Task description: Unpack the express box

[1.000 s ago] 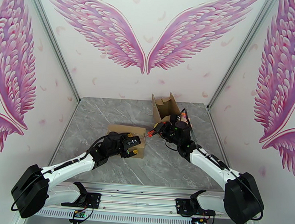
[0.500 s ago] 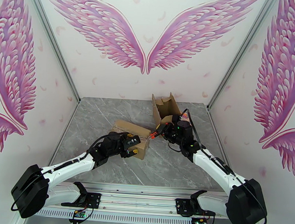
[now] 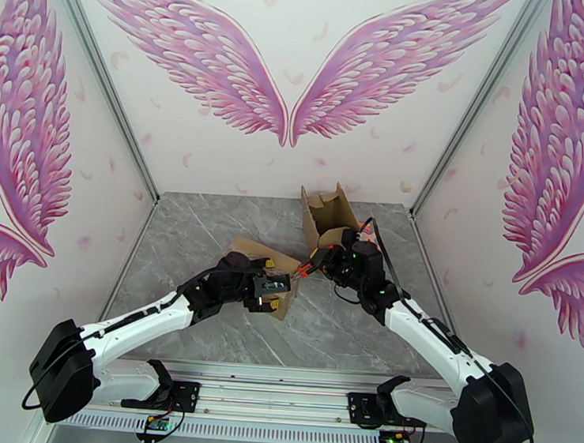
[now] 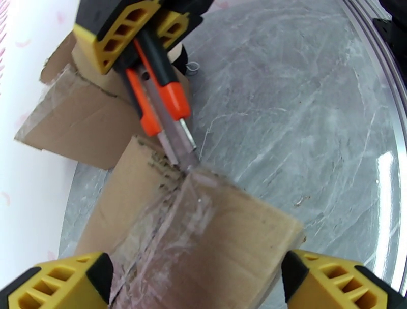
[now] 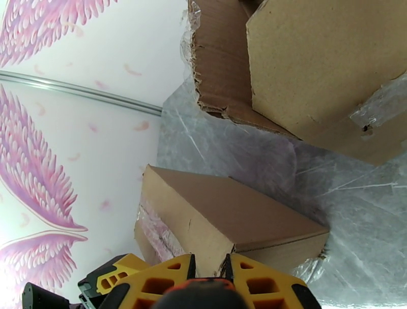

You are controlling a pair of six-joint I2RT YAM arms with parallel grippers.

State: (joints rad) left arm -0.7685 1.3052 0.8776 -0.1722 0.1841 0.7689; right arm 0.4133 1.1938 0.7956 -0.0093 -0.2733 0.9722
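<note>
One grey marble table [image 3: 349, 325] between pink-winged walls [image 3: 221, 79] — left jaws apart, right jaws clamping knife [image 4: 168, 101].

Two cardboard boxes, one taped box [image 4: 203, 239], one opened box [image 3: 328, 209], one utility knife [image 4: 175, 99], two grippers, left gripper [image 4: 196, 282], right gripper [image 5: 208, 277], one marble worktop [image 3: 204, 229].

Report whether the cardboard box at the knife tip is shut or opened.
Shut: flaps of the cardboard box lie flat under clear tape, utility knife blade at the seam.
</note>
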